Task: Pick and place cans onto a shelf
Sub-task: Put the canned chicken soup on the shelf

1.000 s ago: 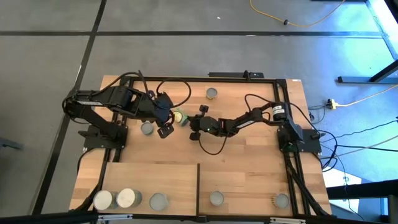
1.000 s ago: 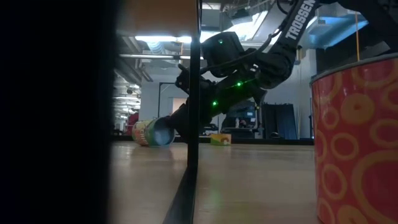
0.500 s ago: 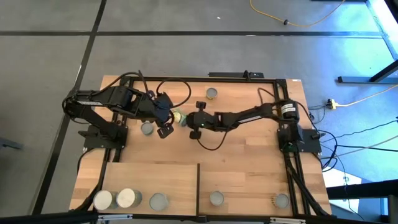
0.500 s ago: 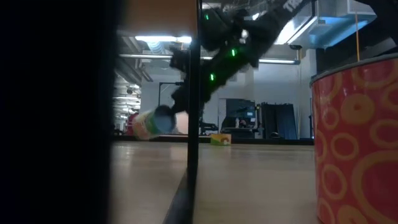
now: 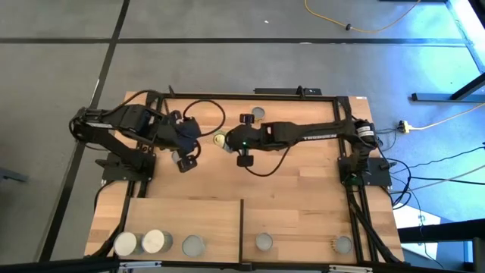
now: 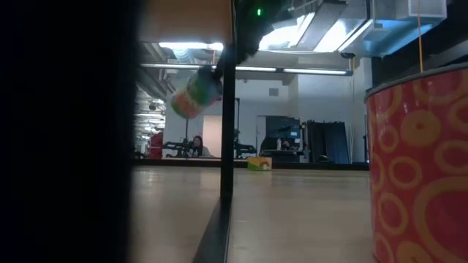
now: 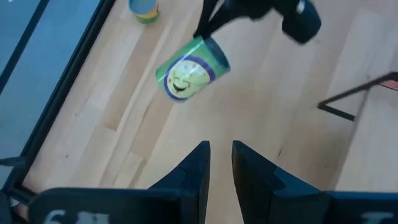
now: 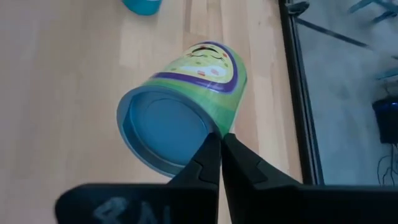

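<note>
The right gripper [image 8: 219,146] pinches the rim of a green can [image 8: 186,102], lifted off the table [image 5: 303,182]. Another can [image 8: 140,5] stands past the fingertips. The left gripper [image 7: 219,152] hangs nearby, fingers slightly apart, holding nothing

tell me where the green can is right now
The green can hangs tilted above the table, its rim pinched in the right gripper, near the middle of the far half in the high view, just beside the left gripper.
</note>
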Controlling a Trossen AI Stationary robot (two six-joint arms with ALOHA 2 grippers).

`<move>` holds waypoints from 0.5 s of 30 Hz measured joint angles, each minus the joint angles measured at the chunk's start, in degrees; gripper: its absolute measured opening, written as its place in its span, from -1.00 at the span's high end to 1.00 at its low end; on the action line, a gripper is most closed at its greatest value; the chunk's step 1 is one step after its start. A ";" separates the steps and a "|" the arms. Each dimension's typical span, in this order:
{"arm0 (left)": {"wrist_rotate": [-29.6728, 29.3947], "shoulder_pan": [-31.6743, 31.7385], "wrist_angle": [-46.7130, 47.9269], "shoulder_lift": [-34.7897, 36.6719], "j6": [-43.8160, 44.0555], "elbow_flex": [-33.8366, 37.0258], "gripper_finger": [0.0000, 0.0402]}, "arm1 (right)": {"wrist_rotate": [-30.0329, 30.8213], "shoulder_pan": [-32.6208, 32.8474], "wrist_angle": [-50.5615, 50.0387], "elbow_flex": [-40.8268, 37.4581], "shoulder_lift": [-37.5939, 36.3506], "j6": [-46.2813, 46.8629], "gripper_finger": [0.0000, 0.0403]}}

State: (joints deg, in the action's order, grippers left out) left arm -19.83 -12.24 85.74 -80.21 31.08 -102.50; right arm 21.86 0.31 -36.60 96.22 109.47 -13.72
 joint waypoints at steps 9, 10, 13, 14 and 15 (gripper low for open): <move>-0.19 -3.87 1.42 6.31 -0.78 0.00 0.70 | -5.87 0.64 -14.87 13.51 -0.21 -1.62 0.96; -0.21 -4.33 1.67 6.73 -1.56 0.00 0.70 | -6.97 0.64 -16.60 15.17 -0.20 -1.62 0.96; -0.02 -5.56 2.05 7.96 -3.48 0.00 0.70 | -8.89 0.66 -20.10 19.76 -0.26 -1.60 0.96; 0.01 -5.92 2.22 8.42 -3.76 0.00 0.70 | -8.91 0.81 -21.75 21.03 -0.28 -1.60 0.96; 0.00 -6.21 2.34 8.92 -3.87 0.00 0.70 | -8.91 1.08 -23.52 22.15 -0.28 -1.60 0.96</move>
State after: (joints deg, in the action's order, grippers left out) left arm -19.83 -18.45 88.08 -71.28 27.22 -102.50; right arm 12.95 1.39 -60.12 118.37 109.19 -15.31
